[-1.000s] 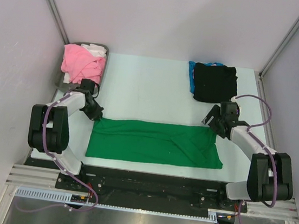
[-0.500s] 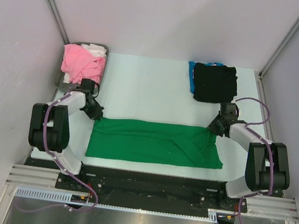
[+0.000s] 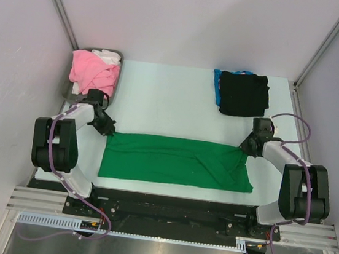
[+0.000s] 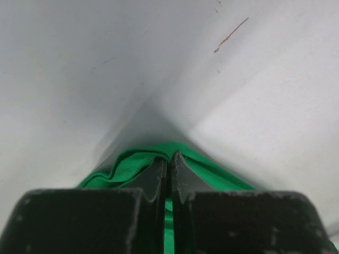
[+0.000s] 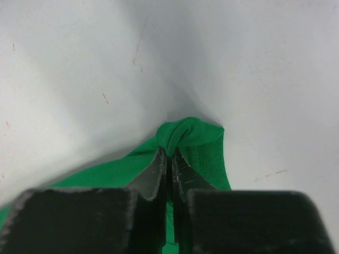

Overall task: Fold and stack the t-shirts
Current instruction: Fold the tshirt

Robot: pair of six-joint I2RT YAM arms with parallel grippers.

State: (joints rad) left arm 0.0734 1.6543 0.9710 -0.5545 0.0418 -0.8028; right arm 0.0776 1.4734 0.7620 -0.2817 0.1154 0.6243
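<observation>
The right claw (image 3: 248,147) has just clamped onto the bright green cotton t-shirt (image 3: 171,161) at the near edge of the bench (image 3: 160,98). The left claw (image 3: 109,130) grips it too, so folding looks ready to continue.

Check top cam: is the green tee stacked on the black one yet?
No, the green t-shirt lies partly folded on its own, well apart from the black t-shirt at the far right.
</observation>
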